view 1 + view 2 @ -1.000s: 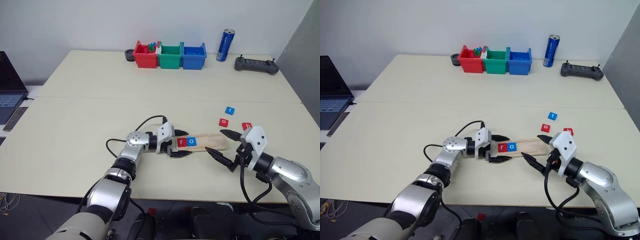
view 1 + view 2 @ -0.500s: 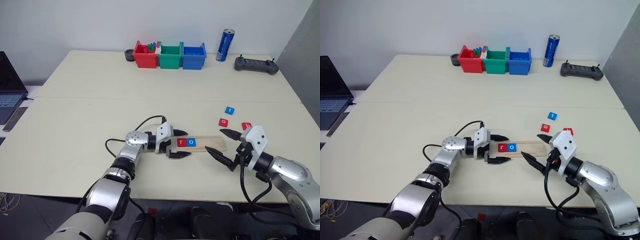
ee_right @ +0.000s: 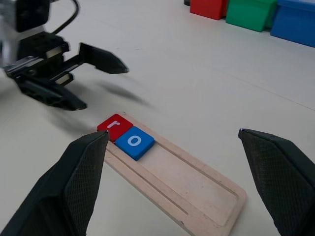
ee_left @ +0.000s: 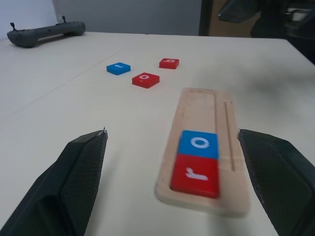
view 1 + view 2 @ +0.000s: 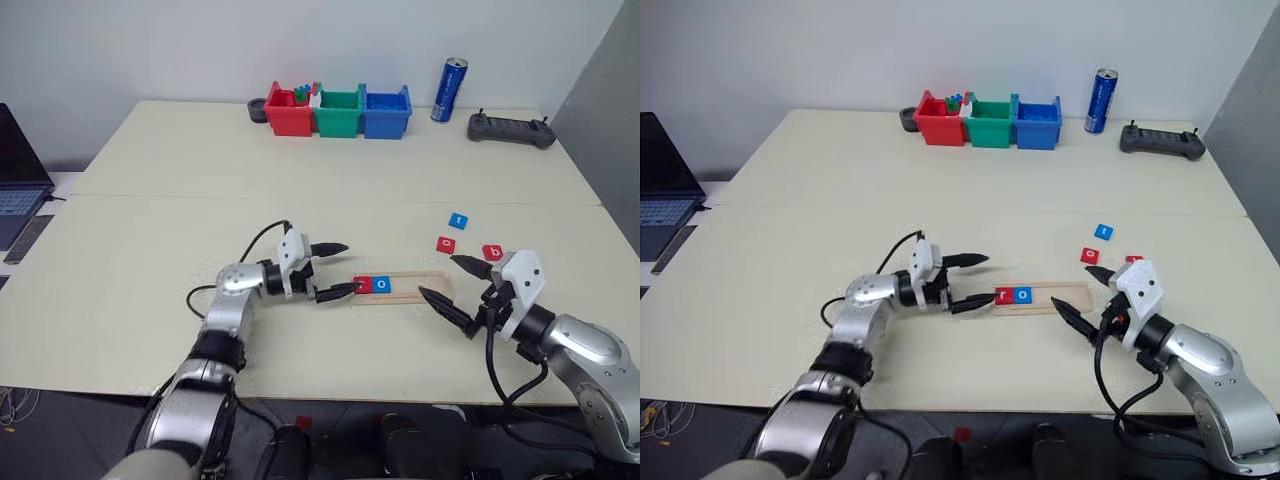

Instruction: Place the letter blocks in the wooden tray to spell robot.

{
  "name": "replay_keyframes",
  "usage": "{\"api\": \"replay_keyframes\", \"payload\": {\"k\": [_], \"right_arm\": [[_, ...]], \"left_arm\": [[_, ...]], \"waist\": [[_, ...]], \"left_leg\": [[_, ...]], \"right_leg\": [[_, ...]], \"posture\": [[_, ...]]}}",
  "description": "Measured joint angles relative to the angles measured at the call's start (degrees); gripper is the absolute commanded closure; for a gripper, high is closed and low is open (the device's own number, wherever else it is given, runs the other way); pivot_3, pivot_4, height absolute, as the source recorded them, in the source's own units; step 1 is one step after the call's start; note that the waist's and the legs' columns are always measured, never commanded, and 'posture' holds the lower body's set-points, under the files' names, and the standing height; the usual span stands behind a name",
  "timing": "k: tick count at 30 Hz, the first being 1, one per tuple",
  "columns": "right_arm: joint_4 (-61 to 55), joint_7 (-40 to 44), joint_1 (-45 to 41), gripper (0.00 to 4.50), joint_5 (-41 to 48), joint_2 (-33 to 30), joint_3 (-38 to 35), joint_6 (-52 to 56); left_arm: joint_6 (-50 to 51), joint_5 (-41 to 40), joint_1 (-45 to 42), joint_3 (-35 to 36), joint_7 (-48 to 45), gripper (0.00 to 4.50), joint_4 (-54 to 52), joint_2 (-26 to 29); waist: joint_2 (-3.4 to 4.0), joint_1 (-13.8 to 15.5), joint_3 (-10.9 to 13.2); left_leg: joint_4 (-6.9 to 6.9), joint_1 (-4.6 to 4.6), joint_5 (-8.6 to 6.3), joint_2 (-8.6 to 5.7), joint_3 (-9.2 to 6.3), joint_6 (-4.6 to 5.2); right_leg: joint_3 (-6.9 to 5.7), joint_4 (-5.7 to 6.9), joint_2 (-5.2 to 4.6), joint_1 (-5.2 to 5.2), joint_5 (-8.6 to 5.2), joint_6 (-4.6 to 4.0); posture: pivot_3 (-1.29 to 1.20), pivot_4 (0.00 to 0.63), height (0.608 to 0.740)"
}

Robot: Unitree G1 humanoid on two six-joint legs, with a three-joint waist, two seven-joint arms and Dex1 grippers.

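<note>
- Since the earlier frame, my left gripper has drawn back from the tray and now hangs off its r end, jaws wide and empty.
- Tray holds red r and blue o, touching, at that end; the rest is bare.
- Red b, red o and blue t lie loose beyond the tray's far end.
- Right gripper hovers at that far end, jaws wide, holding nothing.
- I judge b is the next step: the right gripper must reach the red b, close on it, and seat it touching blue o.
</note>
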Motion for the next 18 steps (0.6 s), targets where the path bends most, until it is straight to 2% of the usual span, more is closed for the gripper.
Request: {"api": "replay_keyframes", "payload": {"k": [3,7,18], "right_arm": [[1.66,0.02,-0.07,0.00,-0.06,0.06,-0.51,-0.03],[4.63,0.11,-0.51,0.00,-0.49,-0.03,-0.98,-1.08],[8.60,0.52,-1.96,0.00,-2.32,-0.64,-1.57,-2.72]], "left_arm": [[4.85,-1.48,6.42,-0.49,1.61,0.03,-10.34,1.10],[8.23,-2.31,10.18,-1.32,3.89,0.03,-16.92,1.60],[12.54,-2.95,10.00,-2.67,7.17,0.03,-19.46,1.82]], "waist": [[0.00,0.12,0.00],[0.00,0.22,0.00],[0.01,0.18,0.00]], "left_leg": [[0.01,0.01,0.00,0.00,0.01,0.00],[0.02,0.02,0.00,-0.02,0.04,0.00],[0.01,0.03,0.00,-0.02,0.06,0.00]], "right_leg": [[0.01,0.00,0.00,0.00,0.00,0.00],[0.02,-0.02,-0.01,0.01,0.00,0.00],[0.03,-0.01,0.00,0.01,0.00,0.00]], "posture": [[0.00,0.150,0.740],[0.00,0.150,0.740],[0.00,0.150,0.740]]}}
